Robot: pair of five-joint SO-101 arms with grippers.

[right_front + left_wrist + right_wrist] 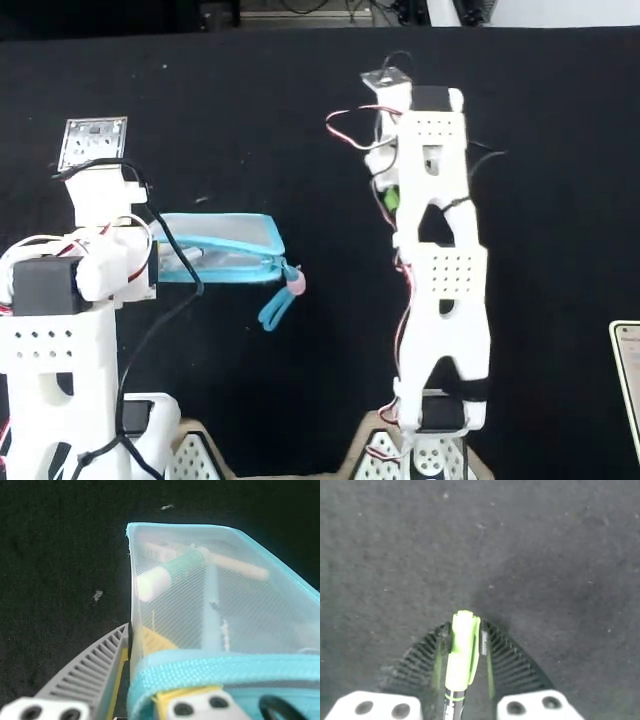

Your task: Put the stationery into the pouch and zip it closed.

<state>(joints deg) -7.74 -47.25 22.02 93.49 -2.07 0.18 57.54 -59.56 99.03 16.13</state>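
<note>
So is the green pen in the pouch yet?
No, out. The right gripper holds the green pen, apart from the pouch.

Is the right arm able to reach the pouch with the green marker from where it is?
Probably yes: only bare table lies between the right gripper, shut on the green marker, and the pouch held by the left gripper.

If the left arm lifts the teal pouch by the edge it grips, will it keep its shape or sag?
Probably sags: the pouch is thin see-through mesh, held at one edge by the left gripper. The stationery inside looks loose, so it would likely slide to the low end. The zip pull would likely dangle.
</note>
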